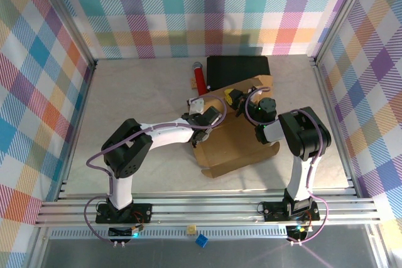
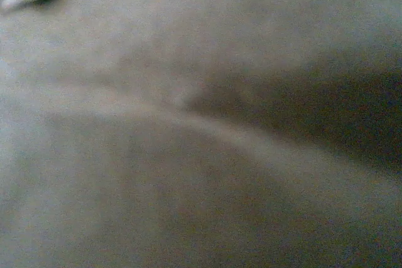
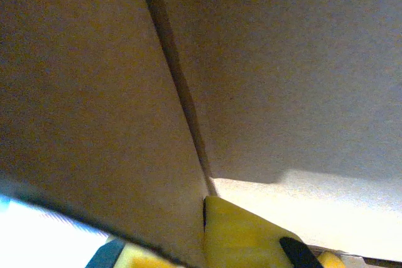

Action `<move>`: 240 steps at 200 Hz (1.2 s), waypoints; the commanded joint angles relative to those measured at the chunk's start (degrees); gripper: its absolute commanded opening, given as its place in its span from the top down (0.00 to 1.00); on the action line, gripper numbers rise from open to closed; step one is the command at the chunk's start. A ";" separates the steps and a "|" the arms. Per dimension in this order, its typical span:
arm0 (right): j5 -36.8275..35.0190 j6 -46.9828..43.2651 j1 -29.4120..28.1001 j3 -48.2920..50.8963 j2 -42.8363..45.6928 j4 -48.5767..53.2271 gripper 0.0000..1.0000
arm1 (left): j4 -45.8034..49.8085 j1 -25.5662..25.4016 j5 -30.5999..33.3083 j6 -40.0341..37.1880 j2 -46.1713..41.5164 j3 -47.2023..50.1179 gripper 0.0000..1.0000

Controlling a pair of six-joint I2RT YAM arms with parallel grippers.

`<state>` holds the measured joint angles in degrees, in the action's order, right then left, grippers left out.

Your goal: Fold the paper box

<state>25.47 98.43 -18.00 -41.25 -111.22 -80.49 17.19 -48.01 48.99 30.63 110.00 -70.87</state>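
Roughly mid-table, the paper box [image 1: 235, 145] lies opened out, its far flap raised against the black case [image 1: 239, 67] behind it. A red tube [image 1: 200, 80] stands just left of the case. The left gripper [image 1: 202, 115] sits closed at the box's left far edge, with blurred cardboard [image 2: 188, 174] close before its camera. The right gripper [image 1: 237, 100] is closed by the raised flap, and its yellow finger [image 3: 245, 236] touches a crease [image 3: 182, 92]. Whether either pinches cardboard I cannot tell. Bare table [image 1: 138, 92] spreads wide to the left.

A black case [image 1: 239, 66] lies upper centre on the worktop [image 1: 138, 92], with a red cylinder [image 1: 200, 80] just left of it.
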 commanded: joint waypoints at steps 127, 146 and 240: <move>-4.77 -22.85 2.24 -8.41 32.91 67.44 0.18 | 8.12 8.80 -10.73 -11.43 -1.15 -1.63 1.00; -7.12 -30.57 3.39 -13.41 37.49 81.65 0.15 | 11.17 11.08 -14.18 -15.60 -2.07 -2.49 1.00; -6.61 -37.04 8.57 -35.12 31.13 112.46 0.36 | 15.68 23.60 -33.36 -28.06 -8.33 -8.41 1.00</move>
<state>18.65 60.75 -9.43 -69.36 -76.62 22.09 28.29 -25.74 21.80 8.03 103.11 -75.70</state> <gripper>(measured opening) 0.681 0.065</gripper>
